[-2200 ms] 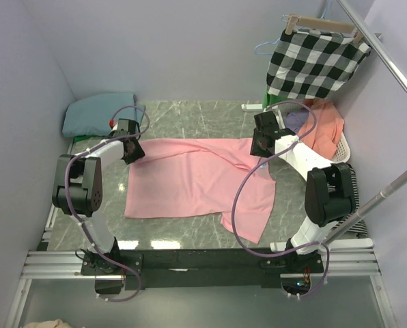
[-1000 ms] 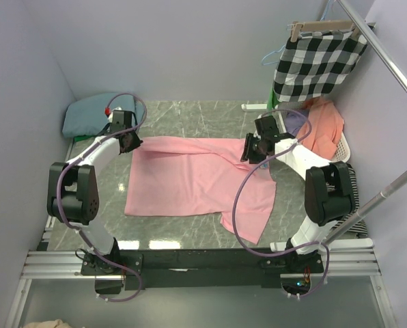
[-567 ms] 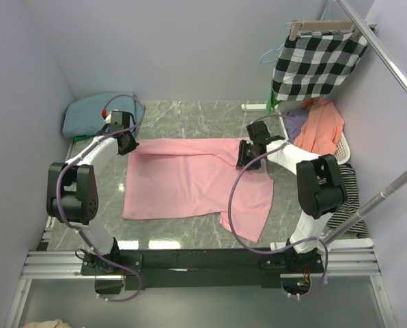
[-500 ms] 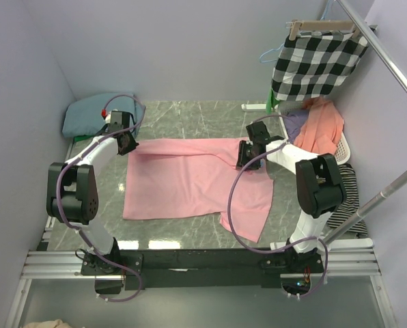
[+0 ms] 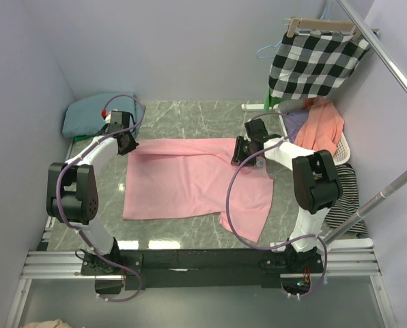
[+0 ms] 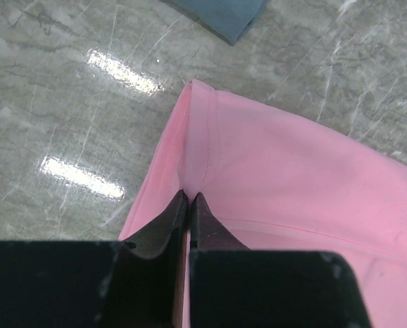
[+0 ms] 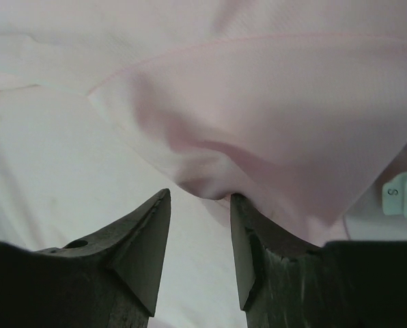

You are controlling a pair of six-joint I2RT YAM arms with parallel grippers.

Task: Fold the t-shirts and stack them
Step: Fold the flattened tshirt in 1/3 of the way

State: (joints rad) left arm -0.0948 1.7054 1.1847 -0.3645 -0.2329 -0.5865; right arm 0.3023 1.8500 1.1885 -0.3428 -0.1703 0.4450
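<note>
Grey marble table, white basket of orange clothing.

Grey marbled table, pink t-shirt partly folded, teal t-shirt far-left corner

One text can be read: a small white size tag sewn on the pink t-shirt, at about 3 o'clock in the right wrist view, bears the letter "S". Smaller print beside it is too blurred to read.
</note>
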